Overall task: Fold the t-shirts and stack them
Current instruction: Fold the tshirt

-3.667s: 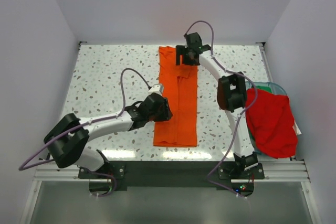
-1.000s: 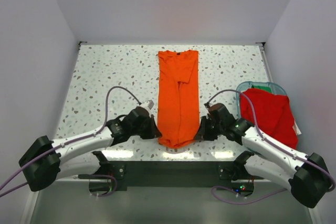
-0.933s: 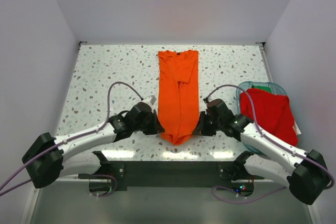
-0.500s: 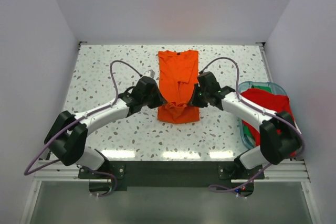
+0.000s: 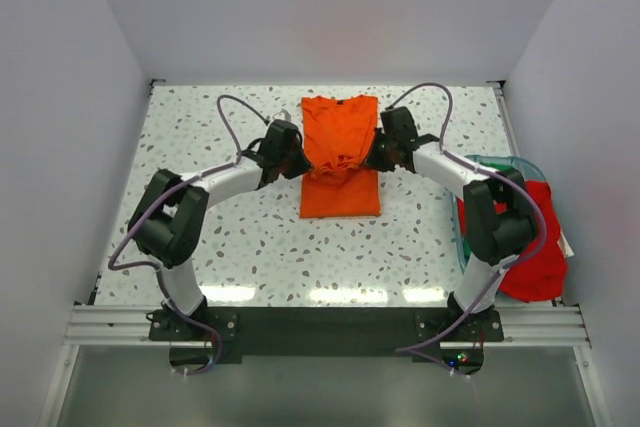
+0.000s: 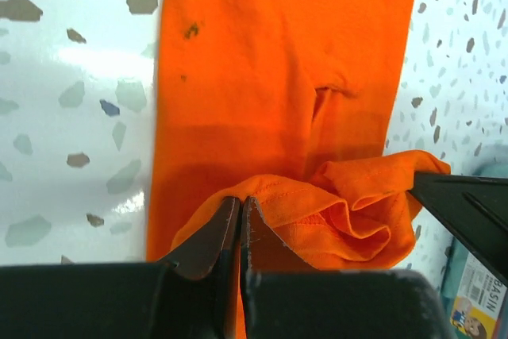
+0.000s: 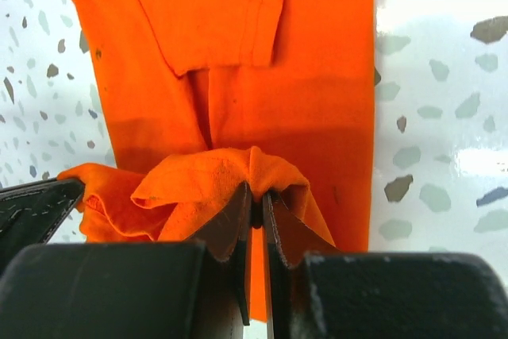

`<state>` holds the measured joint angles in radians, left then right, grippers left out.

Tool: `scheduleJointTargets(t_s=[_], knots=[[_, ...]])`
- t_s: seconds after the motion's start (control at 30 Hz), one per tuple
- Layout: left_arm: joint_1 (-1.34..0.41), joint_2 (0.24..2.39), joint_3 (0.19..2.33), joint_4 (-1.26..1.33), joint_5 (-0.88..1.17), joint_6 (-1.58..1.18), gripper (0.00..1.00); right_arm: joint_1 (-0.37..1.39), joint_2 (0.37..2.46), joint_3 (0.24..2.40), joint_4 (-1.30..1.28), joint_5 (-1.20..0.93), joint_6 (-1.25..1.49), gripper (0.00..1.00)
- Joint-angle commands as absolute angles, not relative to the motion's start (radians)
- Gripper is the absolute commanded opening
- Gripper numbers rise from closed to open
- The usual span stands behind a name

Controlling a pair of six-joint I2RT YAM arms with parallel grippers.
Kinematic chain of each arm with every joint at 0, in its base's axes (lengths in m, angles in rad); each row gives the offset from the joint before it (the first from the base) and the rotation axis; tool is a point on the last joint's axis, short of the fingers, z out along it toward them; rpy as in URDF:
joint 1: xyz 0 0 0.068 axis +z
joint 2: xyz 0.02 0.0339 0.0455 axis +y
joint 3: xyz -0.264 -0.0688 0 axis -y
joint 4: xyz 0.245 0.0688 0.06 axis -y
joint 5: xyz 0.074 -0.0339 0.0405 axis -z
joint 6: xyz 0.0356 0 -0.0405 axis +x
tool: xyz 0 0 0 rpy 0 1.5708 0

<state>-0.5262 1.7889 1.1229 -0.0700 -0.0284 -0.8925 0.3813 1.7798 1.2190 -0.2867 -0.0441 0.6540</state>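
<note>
The left gripper point(image 5: 297, 161) and right gripper point(image 5: 373, 160) are each pinching a near-hem corner of the bright orange cloth t-shirt point(image 5: 340, 195), jaws nearly shut on the cloth, which is bunching above the shirt's middle on the speckled white table point(image 5: 200, 137). The half-fold appears to be in hand; next, the hem needs laying flat at the collar. The deep red cloth t-shirt point(image 5: 530, 252) is waiting on the teal-rimmed clear plastic bin point(image 5: 497, 161).

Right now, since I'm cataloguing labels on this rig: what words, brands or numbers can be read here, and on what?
"BASIN": on the paper label on the bin's side, at the corner of the left wrist view; the rest of its print is too small or cut off to read.
On the orange t-shirt: no text, only dark specks.
On the red t-shirt: none visible.
</note>
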Motion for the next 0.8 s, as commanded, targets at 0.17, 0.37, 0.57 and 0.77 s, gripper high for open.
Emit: scheduleJointTargets(t_s=[0.17, 0.37, 0.57, 0.77], knots=[[-0.476, 1.874, 1.212, 0.029, 0.029, -0.838, 0.0, 0.334, 1.874, 1.308, -0.227, -0.097, 0.637, 0.02], [-0.443, 1.899, 1.218, 0.095, 0.086, -0.807, 0.31, 0.299, 1.896, 1.322, -0.216, -0.13, 0.637, 0.27], [-0.396, 1.8, 1.146, 0.176, 0.132, -0.767, 0.6, 0.265, 1.844, 1.33, -0.251, -0.149, 0.601, 0.62], [-0.434, 1.707, 1.06, 0.161, 0.115, -0.773, 0.42, 0.316, 1.738, 1.26, -0.239, -0.15, 0.588, 0.63]])
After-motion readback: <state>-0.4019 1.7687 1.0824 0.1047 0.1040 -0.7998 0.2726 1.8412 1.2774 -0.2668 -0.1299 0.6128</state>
